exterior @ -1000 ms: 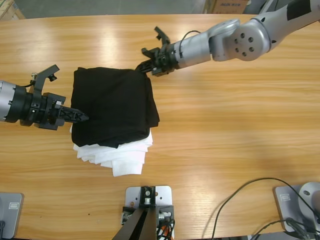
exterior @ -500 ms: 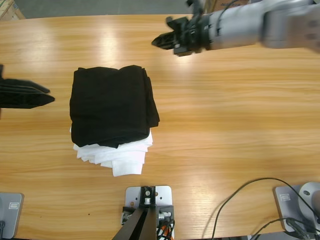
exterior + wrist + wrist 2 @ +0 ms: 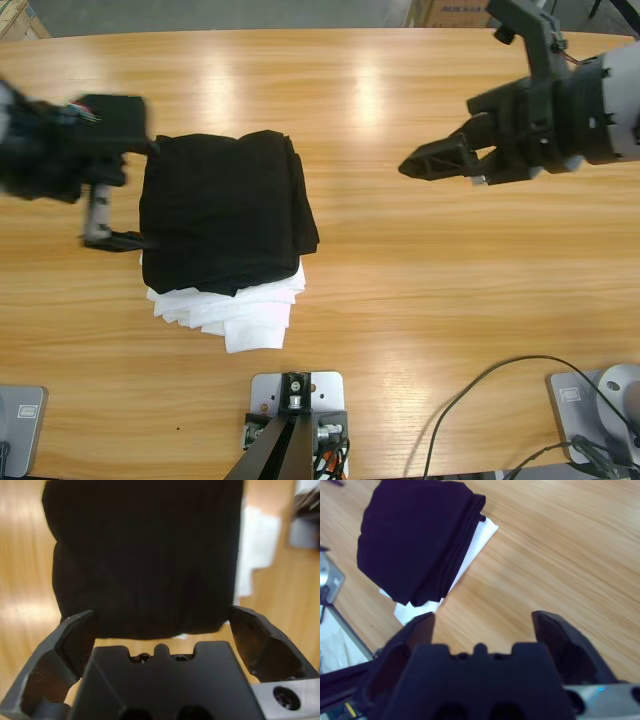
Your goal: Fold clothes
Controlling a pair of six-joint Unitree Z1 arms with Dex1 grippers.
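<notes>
My left hand (image 3: 120, 195) is spread wide and holds nothing, its jaws flanking the left side of the folded black shirt (image 3: 225, 212), which lies toward the left end of the surface (image 3: 450, 280) on top of the white garments (image 3: 235, 315). My right hand (image 3: 425, 165) hangs open and empty, well apart over bare wood. Folding looks nearly finished to me; next I'd square the stack. Collar, placket and logo are folded out of sight.
</notes>
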